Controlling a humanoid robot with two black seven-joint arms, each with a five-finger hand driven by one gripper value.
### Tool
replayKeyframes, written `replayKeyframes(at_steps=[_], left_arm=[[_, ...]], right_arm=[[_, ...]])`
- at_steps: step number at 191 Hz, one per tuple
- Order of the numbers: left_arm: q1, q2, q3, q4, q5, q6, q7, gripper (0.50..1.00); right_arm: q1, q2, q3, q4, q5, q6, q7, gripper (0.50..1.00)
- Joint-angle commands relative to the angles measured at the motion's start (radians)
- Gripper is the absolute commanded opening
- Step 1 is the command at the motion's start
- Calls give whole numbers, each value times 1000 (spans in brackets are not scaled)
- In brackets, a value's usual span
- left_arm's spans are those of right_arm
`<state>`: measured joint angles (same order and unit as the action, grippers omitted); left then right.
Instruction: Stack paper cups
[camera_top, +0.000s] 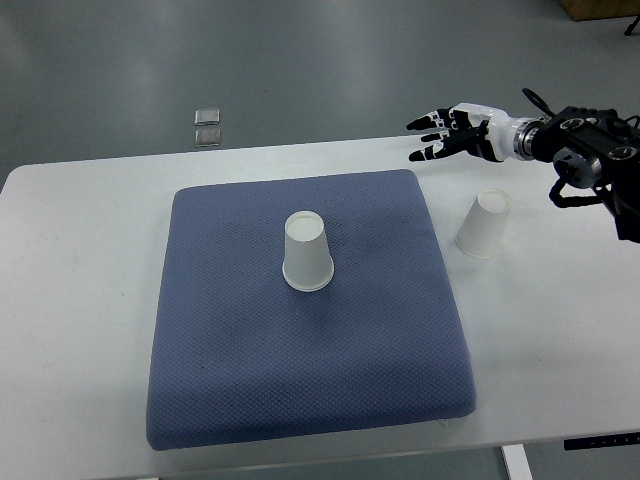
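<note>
- A white table (70, 260) fills most of the view; its right end is cut off by the frame
- A blue-grey padded mat (250, 380) lies on the middle of the table, its far corners rounded
- One white paper cup (306, 251) stands upside down on the mat, a little past its centre, wide rim down on the fabric
- A second paper cup (484, 224) stands on the bare tabletop just off the mat's right edge, also upside down; it looks slightly tilted, though that may only be the steep viewing angle
- The two cups are well apart
- The right hand (448, 132) reaches in from the right over the table's far edge, well clear of both cups, holding nothing, its black-and-white fingers (425, 122) spread and pointing left
- Its dark forearm (590, 150) runs out of the picture at the right edge, so the rest of the arm is hidden
- Two small grey squares (208, 127) lie on the floor beyond the table; too small to tell what they are
</note>
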<state>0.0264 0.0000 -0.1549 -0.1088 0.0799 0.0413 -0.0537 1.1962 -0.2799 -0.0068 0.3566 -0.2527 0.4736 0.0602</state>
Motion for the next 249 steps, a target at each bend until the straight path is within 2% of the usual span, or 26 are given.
replayKeyframes(at_steps=[1, 41, 79, 111, 144, 168, 189, 211, 249], left_arm=[[0, 0, 0, -2, 1, -1, 0, 1000], [-6, 0, 2, -23, 1, -1, 0, 1000], [-8, 0, 2, -35, 1, -3, 0, 1000], [-8, 0, 0, -40, 3, -3, 0, 1000], [-8, 0, 2, -51, 1, -3, 0, 1000], [-8, 0, 2, -51, 1, -3, 0, 1000], [-8, 0, 2, -51, 1, -3, 0, 1000], [-8, 0, 2, -51, 1, -3, 0, 1000], [-6, 0, 0, -49, 1, -3, 0, 1000]], right_arm=[[76, -70, -59, 70, -63, 22, -5, 924], [255, -191, -245, 259, -243, 46, -26, 924], [497, -308, -469, 458, -359, 137, -26, 924], [740, -370, -637, 625, -402, 137, -26, 924], [919, -395, -734, 728, -401, 137, -30, 924], [921, -393, -746, 731, -401, 137, -33, 924], [853, -387, -743, 722, -399, 137, -33, 921], [769, -377, -733, 688, -389, 56, -33, 921], [634, -357, -680, 656, -367, -7, -34, 924]])
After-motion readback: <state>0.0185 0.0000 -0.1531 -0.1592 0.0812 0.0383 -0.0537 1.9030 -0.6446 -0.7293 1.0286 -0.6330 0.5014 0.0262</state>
